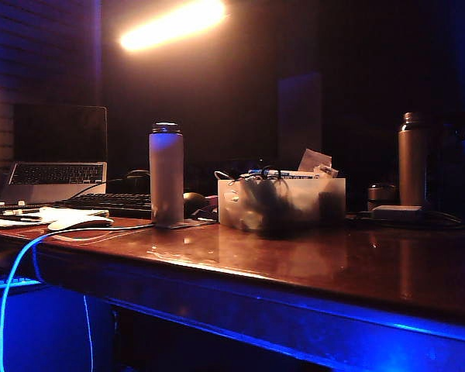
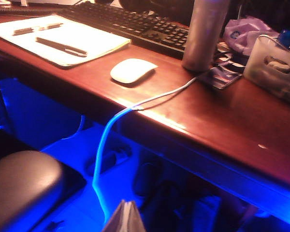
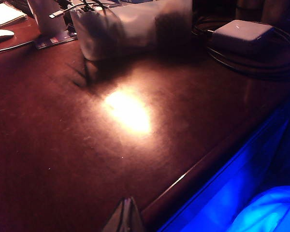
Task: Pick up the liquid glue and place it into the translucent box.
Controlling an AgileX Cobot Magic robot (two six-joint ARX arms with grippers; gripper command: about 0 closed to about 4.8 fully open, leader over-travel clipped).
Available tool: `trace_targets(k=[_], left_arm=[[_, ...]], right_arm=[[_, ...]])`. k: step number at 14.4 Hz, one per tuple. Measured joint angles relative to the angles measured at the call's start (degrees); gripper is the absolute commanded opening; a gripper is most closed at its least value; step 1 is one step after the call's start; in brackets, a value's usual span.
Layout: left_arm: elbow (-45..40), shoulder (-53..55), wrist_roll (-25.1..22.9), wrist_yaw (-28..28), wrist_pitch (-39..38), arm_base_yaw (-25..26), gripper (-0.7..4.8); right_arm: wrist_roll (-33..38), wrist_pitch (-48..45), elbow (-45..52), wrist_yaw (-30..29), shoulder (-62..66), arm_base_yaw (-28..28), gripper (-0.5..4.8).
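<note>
The translucent box (image 1: 283, 203) stands mid-table, with dark cables and papers showing through its frosted wall; it also shows in the left wrist view (image 2: 275, 72) and the right wrist view (image 3: 135, 29). I cannot make out the liquid glue in any view. My left gripper (image 2: 125, 207) is shut with nothing in it, held off the table's front edge, low and well short of the box. My right gripper (image 3: 128, 202) is also shut and empty, just above the front edge of the table, with bare wood between it and the box. Neither gripper shows in the exterior view.
A tall white bottle (image 1: 166, 174) stands left of the box. Further left lie a white mouse (image 2: 133, 70), a keyboard (image 2: 135, 24) and a notepad with a pen (image 2: 63, 41). A cable (image 2: 150, 99) hangs over the edge. Right of the box are a power adapter (image 3: 241, 31) and a metal bottle (image 1: 412, 159).
</note>
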State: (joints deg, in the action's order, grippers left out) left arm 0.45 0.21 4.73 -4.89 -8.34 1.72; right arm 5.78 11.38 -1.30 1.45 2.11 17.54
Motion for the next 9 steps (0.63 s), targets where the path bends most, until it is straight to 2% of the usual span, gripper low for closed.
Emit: trace_targets(k=[2, 9], left_arm=[[0.00, 0.00, 0.04, 2.47, -0.42, 0.00, -0.05], [0.02, 0.00, 0.04, 2.47, -0.68, 0.00, -0.05]], right_arm=[[0.00, 0.00, 0.00, 0.00, 0.00, 0.00, 0.00], [0.00, 0.00, 0.00, 0.00, 0.00, 0.00, 0.00]])
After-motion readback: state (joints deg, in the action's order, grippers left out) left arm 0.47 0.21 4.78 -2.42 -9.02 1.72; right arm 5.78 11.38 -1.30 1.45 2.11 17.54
